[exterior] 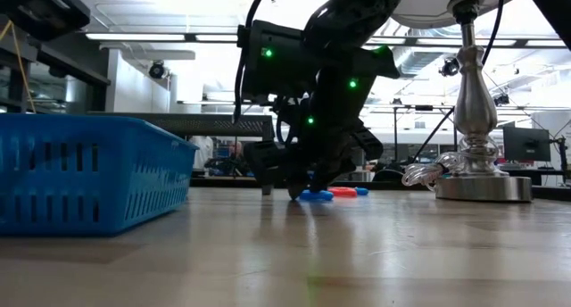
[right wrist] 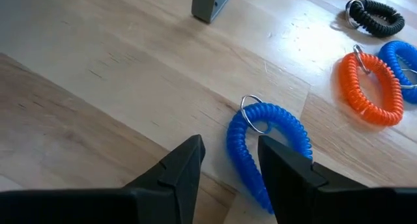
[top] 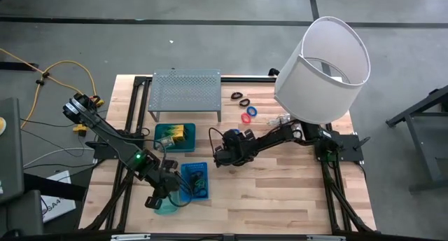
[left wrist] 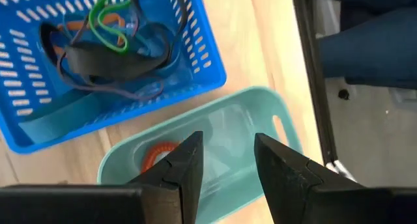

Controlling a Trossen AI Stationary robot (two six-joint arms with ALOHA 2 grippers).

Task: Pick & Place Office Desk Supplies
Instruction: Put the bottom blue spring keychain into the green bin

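High view: the left gripper (top: pixel 164 196) was seen over a teal tray (top: pixel 166 207) at the near edge of the desk (top: pixel 280 192), just beside a blue basket (top: pixel 203 192). Its fingers (left wrist: pixel 189 168) were held narrowly apart with nothing between them; an orange coil ring (left wrist: pixel 158 154) lay in the teal tray below, and black bands (left wrist: pixel 104 61) with a green loop (left wrist: pixel 107 28) were piled in the blue basket. The right gripper (top: pixel 225 154) was placed low at mid-desk, its fingers (right wrist: pixel 186 165) slightly parted and empty, with a blue coil ring (right wrist: pixel 264 142) lying on the desk just ahead. An orange coil (right wrist: pixel 368 90) and a black coil (right wrist: pixel 374 15) lay farther off.
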